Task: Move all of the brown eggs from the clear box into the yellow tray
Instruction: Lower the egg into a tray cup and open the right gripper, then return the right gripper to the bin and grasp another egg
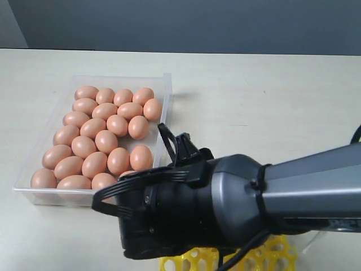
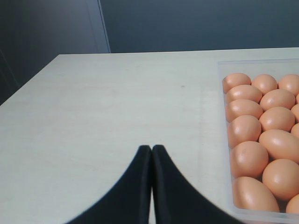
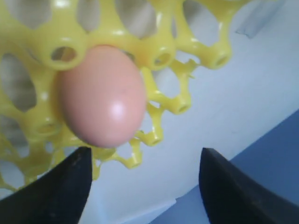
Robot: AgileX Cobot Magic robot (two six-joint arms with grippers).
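Filling the left half of the exterior view, the clear box (image 1: 167,93) sits on the pale table (image 1: 271,96). The brown eggs (image 1: 106,141) are packed close in it in rows, touching one another, with some bare floor left near its right wall. The right arm (image 1: 242,197) bulks dark across the lower middle and lower right of that frame. It hides most of the yellow tray (image 1: 280,252), whose openwork edge peeks out at the bottom edge beneath it.

In the right wrist view, one brown egg (image 3: 103,95) lies seated in a cup of the tray near the tray's rim, with raised knobs around it. The right gripper (image 3: 145,156) faces it with its two dark fingers spread wide. The egg rests beyond them in its cup, and they pinch nothing.

In the left wrist view, the left gripper (image 2: 151,150) has its fingers pressed together tip to tip, with nothing between them. It is over bare table near the box's wall, and eggs are lined up behind that wall.
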